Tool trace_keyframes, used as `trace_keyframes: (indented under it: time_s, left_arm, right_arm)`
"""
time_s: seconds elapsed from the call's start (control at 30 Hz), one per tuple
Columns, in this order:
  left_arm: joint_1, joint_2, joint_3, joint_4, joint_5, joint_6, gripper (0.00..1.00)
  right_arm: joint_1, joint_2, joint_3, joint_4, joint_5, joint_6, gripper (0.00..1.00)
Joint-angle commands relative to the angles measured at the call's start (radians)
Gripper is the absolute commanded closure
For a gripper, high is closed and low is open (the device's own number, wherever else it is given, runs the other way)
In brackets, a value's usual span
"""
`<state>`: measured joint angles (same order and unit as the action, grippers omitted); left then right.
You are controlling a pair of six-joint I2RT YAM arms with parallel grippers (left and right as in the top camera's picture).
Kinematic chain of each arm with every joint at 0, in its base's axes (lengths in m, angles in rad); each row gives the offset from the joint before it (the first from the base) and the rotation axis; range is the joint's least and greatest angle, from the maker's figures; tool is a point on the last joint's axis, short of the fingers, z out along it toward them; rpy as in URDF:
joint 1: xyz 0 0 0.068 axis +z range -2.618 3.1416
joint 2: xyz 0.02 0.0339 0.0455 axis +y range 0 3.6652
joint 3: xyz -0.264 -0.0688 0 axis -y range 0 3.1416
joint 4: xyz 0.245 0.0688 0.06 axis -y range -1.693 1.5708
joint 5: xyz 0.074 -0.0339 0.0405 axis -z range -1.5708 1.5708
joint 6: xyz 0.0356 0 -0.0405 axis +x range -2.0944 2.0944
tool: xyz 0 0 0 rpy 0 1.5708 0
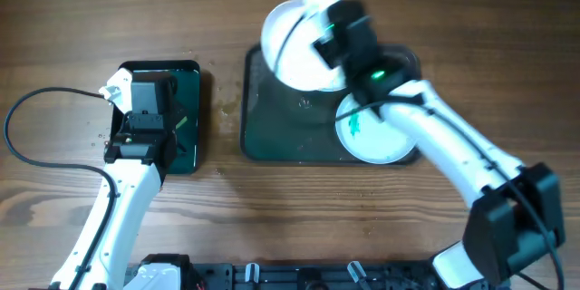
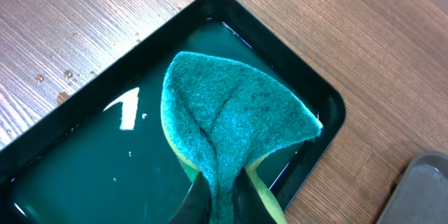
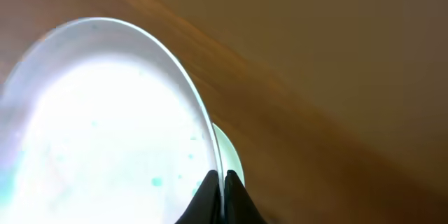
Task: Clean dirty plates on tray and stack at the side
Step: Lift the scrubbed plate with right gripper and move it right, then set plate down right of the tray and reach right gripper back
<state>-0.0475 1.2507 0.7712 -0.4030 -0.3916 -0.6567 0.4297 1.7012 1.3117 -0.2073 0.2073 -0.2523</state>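
Overhead: white plate (image 1: 290,41) tilted above far corner of grey tray (image 1: 272,131), rim pinched by right gripper (image 3: 222,182), face exposed for wiping; left gripper (image 2: 222,199) clamps teal sponge (image 2: 231,112) over small black tray (image 2: 334,108) for wetting; smeared plate (image 1: 376,136) waits on grey tray.

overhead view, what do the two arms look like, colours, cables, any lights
Both arms have smooth white tubular links with boxy black joint housings: left arm, right arm. A thin black cable loops beside the left arm. A small green light glows on the right arm's black wrist. The fingers are black and tapered.
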Motion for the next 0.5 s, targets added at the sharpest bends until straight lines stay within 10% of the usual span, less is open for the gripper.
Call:
trace_keyframes:
  time_s: [0.0, 0.47]
  left_arm:
    - [0.005, -0.011, 0.001, 0.005, 0.002, -0.013, 0.96]
    - [0.005, -0.011, 0.001, 0.006, 0.002, -0.013, 0.96]
  right_arm:
    - [-0.251, -0.023, 0.017, -0.054, -0.446, 0.33, 0.96]
    - [-0.902, 0.171, 0.015, -0.172, -0.425, 0.53, 0.96]
